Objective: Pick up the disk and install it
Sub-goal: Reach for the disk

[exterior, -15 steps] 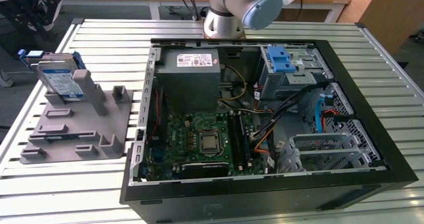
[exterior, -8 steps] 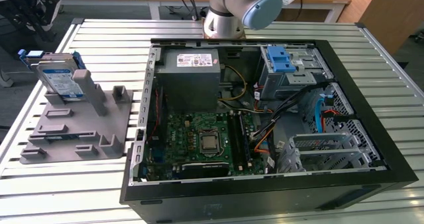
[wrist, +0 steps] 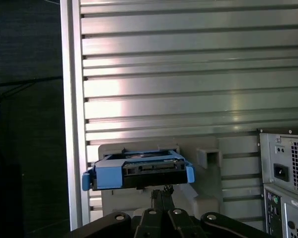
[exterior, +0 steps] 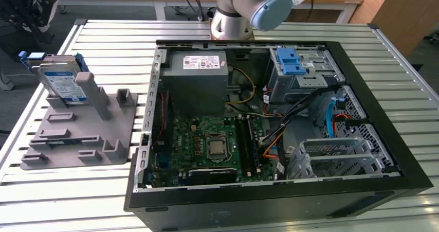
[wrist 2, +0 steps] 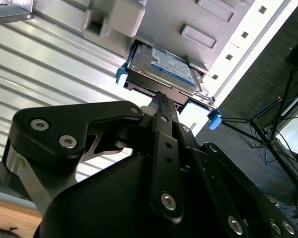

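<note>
Ahead of the jaws: flat rectangular silver disk in blue plastic rails (wrist: 139,171), standing in a grey plastic fixture (exterior: 75,139). Judged stiff, fairly heavy, shock-sensitive; take it across the rails. The black gripper (wrist: 161,190) has jaws pinched together, empty, tips just short of the blue end.

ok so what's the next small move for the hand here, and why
Probably ease the hand straight toward the disk: in both wrist views the disk lies ahead of it, and the exterior view shows it standing in the grey holder.
</note>
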### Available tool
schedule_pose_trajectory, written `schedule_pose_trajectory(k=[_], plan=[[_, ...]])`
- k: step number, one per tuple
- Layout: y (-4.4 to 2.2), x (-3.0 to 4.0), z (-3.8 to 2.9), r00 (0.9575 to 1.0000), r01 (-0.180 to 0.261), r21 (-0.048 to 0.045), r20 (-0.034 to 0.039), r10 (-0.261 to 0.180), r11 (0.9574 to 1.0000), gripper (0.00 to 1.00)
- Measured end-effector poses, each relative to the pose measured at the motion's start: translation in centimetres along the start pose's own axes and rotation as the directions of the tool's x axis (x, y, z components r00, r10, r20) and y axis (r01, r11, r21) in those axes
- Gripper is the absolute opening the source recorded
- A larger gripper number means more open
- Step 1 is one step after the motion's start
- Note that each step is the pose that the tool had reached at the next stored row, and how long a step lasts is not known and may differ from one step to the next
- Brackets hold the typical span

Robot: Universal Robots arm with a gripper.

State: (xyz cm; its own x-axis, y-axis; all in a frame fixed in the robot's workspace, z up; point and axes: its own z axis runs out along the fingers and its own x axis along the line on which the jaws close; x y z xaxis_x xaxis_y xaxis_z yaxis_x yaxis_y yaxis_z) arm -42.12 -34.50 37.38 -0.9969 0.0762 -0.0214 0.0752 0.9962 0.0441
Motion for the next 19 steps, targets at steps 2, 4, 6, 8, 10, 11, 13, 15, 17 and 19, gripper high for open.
schedule_pose_trajectory(k=[2,4,6,8,10,11,13,15,17,19], plan=[[-0.04,0.46,0.00,1.0000,0.000,-0.0001,0.0001,0.000,1.0000,0.11],[-0.06,0.74,-0.01,1.0000,0.000,0.0000,0.0001,0.000,1.0000,0.11],[-0.06,0.76,-0.01,1.0000,0.000,-0.0001,0.0001,0.000,1.0000,0.11],[-0.07,0.78,-0.01,1.0000,0.000,0.0000,0.0001,0.000,1.0000,0.11],[-0.07,0.83,-0.01,1.0000,0.000,-0.0001,0.0001,0.000,1.0000,0.11],[-0.07,0.87,-0.01,1.0000,0.000,0.0000,0.0001,0.000,1.0000,0.11],[-0.08,0.95,-0.01,1.0000,0.000,-0.0001,0.0001,0.000,1.0000,0.11],[-0.08,1.03,-0.02,1.0000,0.000,0.0000,0.0000,0.000,1.0000,0.11],[-0.09,1.12,-0.01,1.0000,0.000,0.0000,0.0001,0.000,1.0000,0.11],[-0.09,1.16,-0.01,1.0000,0.000,0.0000,0.0001,0.000,1.0000,0.11]])
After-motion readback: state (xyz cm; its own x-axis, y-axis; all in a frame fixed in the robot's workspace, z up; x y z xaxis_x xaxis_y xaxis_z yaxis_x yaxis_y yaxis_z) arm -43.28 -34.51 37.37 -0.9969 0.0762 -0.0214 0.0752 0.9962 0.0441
